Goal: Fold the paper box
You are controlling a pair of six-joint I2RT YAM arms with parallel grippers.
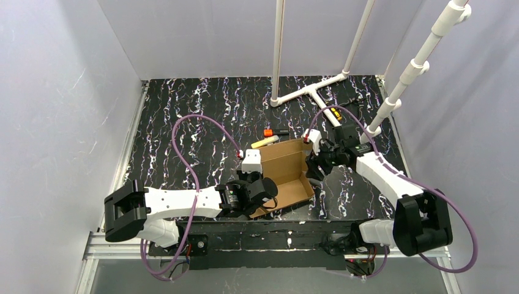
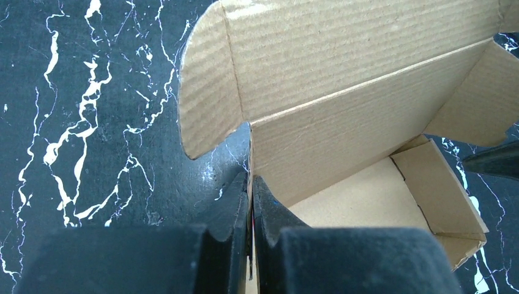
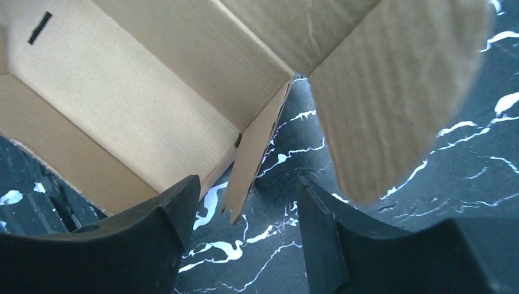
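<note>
The paper box (image 1: 287, 174) is brown corrugated cardboard, half formed, lying open on the black marbled table between the two arms. My left gripper (image 2: 250, 187) is shut on the thin edge of an upright side wall of the box (image 2: 343, 104), one finger inside and one outside. In the top view, this left gripper (image 1: 267, 199) is at the box's back left corner. My right gripper (image 3: 245, 196) is open at the box's right side (image 1: 313, 170). A narrow cardboard tab (image 3: 254, 159) hangs loosely between its fingers without touching them. A rounded flap (image 3: 392, 92) stands to the right.
A yellow marker (image 1: 264, 142) and an orange one (image 1: 269, 131) lie just behind the box. A white pipe frame (image 1: 306, 92) stands at the back right, with a slanted pipe (image 1: 416, 67) at the right. Grey walls enclose the table.
</note>
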